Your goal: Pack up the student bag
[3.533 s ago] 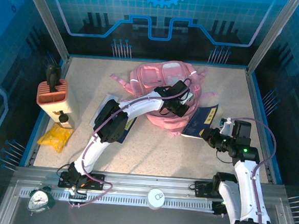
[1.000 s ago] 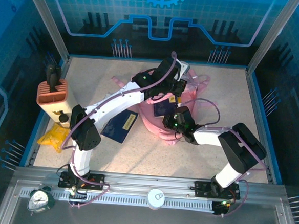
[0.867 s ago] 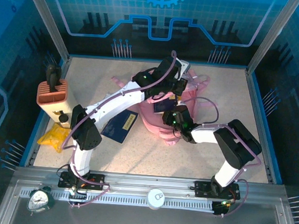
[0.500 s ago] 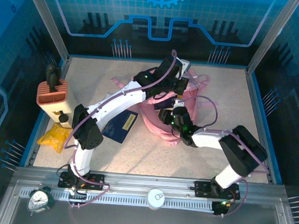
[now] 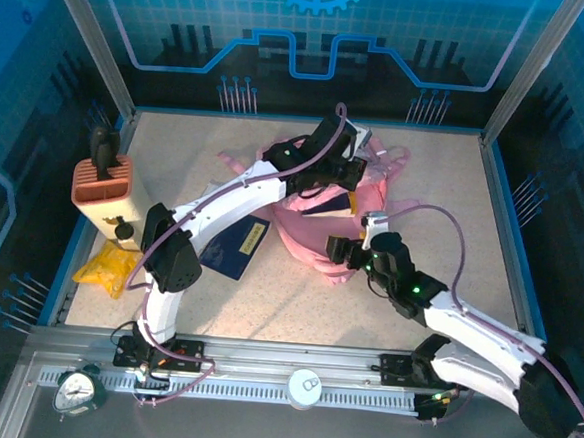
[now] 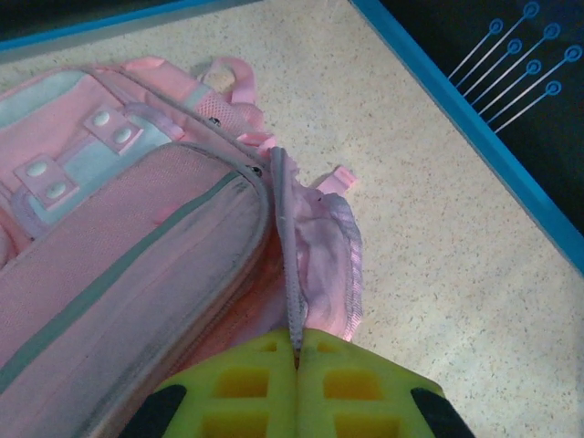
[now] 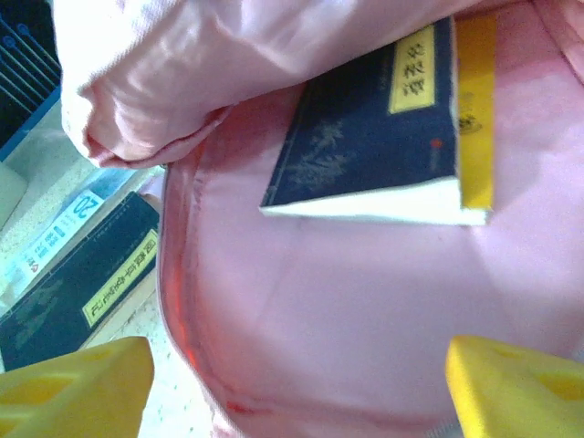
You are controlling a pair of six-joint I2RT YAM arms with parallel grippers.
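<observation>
Since a second ago the right gripper [image 5: 342,251] has drawn back toward the near side and released. The dark blue book [image 5: 328,204] it carried then now lies inside the student bag [image 5: 372,197]. Its fingers [image 7: 73,383] stand wide apart with nothing between them, just in front of the bag's open mouth. In the right wrist view the book [image 7: 365,137] rests flat on the pink lining, with a yellow-edged item under its right side.

The student bag lies on the table [image 5: 446,170], toward the far side and slightly right of centre.

The left gripper [image 5: 343,171] reaches over the far part of the bag. In the left wrist view its pads [image 6: 246,383] are pressed together on a thin grey-edged strip of the bag [image 6: 137,255] — a clenched grasp on the rim beside the zip pocket.

A second dark blue book [image 5: 238,247] lies flat on the table, just left of the bag and nearer.
</observation>
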